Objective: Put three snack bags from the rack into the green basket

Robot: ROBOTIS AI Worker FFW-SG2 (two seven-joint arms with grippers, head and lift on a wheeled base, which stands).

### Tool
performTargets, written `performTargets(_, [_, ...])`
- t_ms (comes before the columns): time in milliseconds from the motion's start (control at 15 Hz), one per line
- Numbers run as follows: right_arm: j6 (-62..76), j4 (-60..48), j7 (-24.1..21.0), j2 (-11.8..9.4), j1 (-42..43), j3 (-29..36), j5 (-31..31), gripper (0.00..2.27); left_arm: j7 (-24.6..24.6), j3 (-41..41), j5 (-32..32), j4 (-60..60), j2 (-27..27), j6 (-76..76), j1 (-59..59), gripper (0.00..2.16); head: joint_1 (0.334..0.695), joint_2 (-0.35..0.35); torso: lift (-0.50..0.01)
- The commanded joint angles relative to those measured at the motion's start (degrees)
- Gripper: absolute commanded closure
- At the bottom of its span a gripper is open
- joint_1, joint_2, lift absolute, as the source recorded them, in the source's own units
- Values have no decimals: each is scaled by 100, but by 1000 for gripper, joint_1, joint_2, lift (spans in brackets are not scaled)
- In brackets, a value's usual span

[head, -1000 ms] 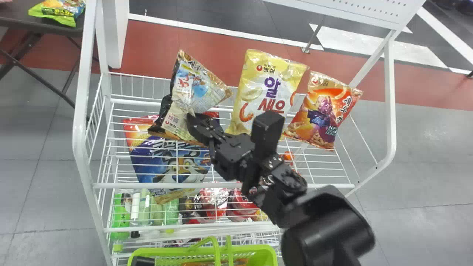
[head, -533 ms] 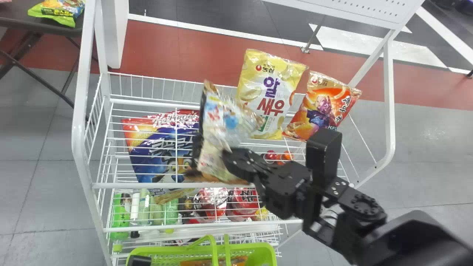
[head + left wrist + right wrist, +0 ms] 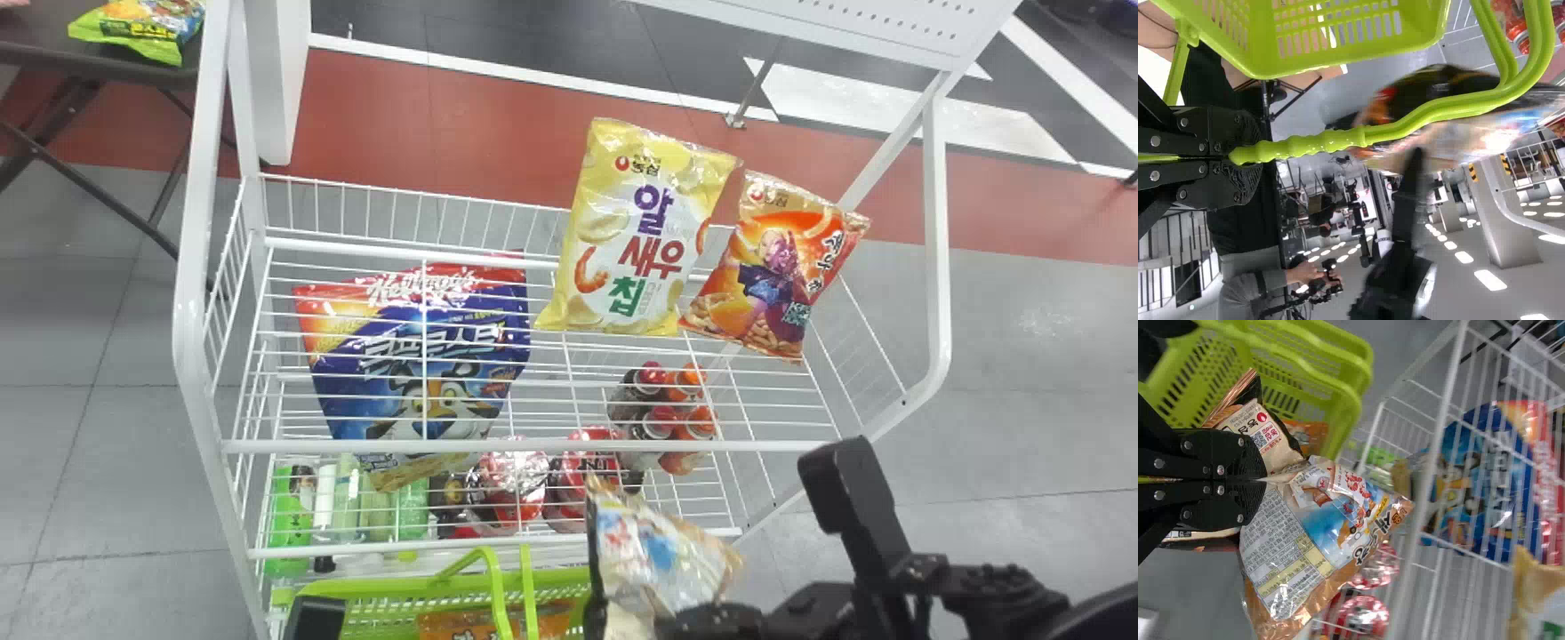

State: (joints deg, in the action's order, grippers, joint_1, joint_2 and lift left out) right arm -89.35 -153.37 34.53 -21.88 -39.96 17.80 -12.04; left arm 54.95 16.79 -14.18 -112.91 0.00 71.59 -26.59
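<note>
Brown snack bag [image 3: 658, 551]: brought back from above the shelf toward the robot, and now seen at the right end of the basket; clearance over the rim cannot be told.
Right gripper [image 3: 1258, 480]: drawn back with the bag; fingers closed on it at a creased, pinched part, both ends of the wrapper left loose.
Green basket [image 3: 382, 587]: shifted slightly to the left and forward since the earlier frames; its right end partly covered by the carried bag in the head view.
Left gripper [image 3: 1251, 159]: clamped on the basket handle [image 3: 1325, 141], by which the basket is apparently steadied.
Orange snack bag [image 3: 449, 625]: lying inside the basket, to be counted as one delivered.
Rack [image 3: 533, 446]: standing beyond the basket; its front rail is passed by the carried bag, so the pick is judged done and only the drop is pending.
Blue cereal bag [image 3: 418, 364]: seen through the rack's wires, left side.
Yellow snack bag [image 3: 658, 160]: upright toward the back of the rack, available.
Red snack bag [image 3: 773, 267]: leaning just beside the yellow one, to its right, also available.
Meaning for the task: a second bag is nearly delivered, as far as can be judged; centring over the opening is needed before release, lest the loose wrapper be caught on rim or handle.
</note>
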Motion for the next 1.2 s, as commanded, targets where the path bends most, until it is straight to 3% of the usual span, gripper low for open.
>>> performTargets(0, [-73, 352, 194, -45, -152, -216, 35, 2250, 7, -26, -14, 15, -15, 9, 22, 1487, 695, -350, 0])
performTargets(333, [1398, 1828, 221, -133, 85, -1754, 35, 2250, -37, -9, -5, 6, -15, 115, 31, 1487, 695, -350, 0])
performTargets(600, [4404, 3542, 335, -71, 700, -2518, -167, 2250, -54, 18, 3, -38, -15, 326, 31, 1487, 695, -350, 0])
performTargets(733, [4299, 4122, 414, -19, 1113, -2817, -361, 2250, -81, 35, 12, -46, -15, 343, 31, 1487, 695, -350, 0])
performTargets(933, [3314, 4131, 511, 8, 1175, -3046, -343, 2246, -72, 53, 30, -46, -15, 343, 31, 1490, 695, -350, 0])
performTargets(1000, [3033, 4122, 643, 8, 1184, -2975, -343, 2088, -98, 62, 39, -46, -15, 343, 40, 1487, 695, -350, 0])
performTargets(1067, [2928, 4113, 748, 8, 1175, -2861, -414, 1663, -98, 62, 30, -38, -15, 343, 66, 1487, 695, -350, 0])
performTargets(1133, [2963, 4113, 748, 25, 1113, -2650, -563, 667, -98, 62, 30, -29, -15, 343, 75, 1487, 695, -350, 0])
